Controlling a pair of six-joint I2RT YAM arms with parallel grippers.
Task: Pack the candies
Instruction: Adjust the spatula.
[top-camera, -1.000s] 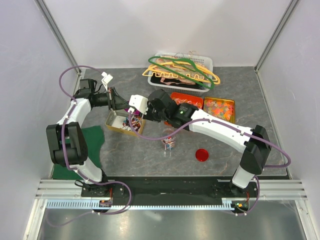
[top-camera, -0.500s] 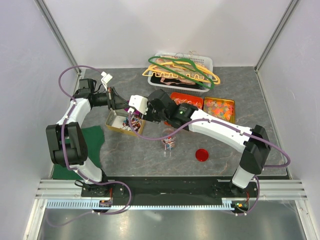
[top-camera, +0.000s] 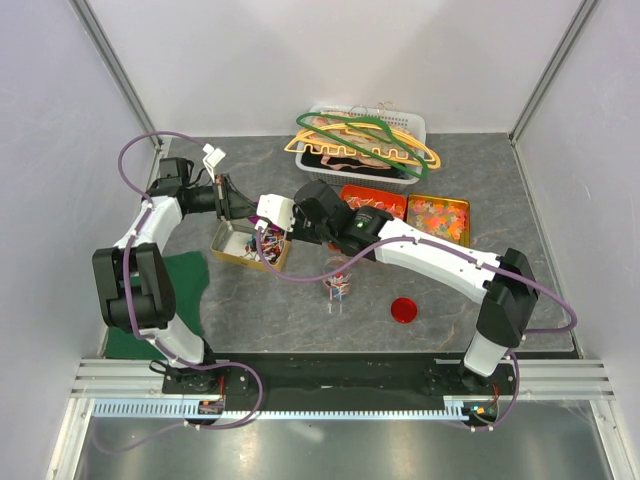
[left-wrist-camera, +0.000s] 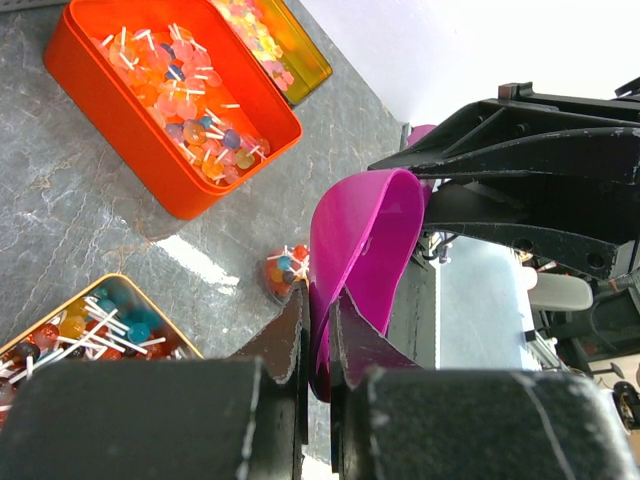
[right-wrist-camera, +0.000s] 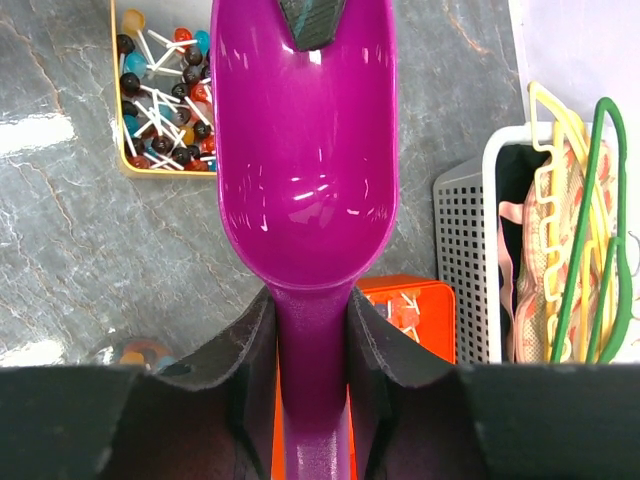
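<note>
Right gripper (right-wrist-camera: 312, 318) was clamped on the handle of a magenta scoop (right-wrist-camera: 305, 150); left gripper (left-wrist-camera: 320, 335) was closed on the scoop's rim. Candies (right-wrist-camera: 170, 95) lay in a yellow tin (right-wrist-camera: 160, 171) beyond the right gripper, on the grey marbled table (right-wrist-camera: 60, 250).

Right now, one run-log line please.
left hand: shut on scoop rim | right hand: shut on scoop handle | scoop: empty | candies: in tin
</note>
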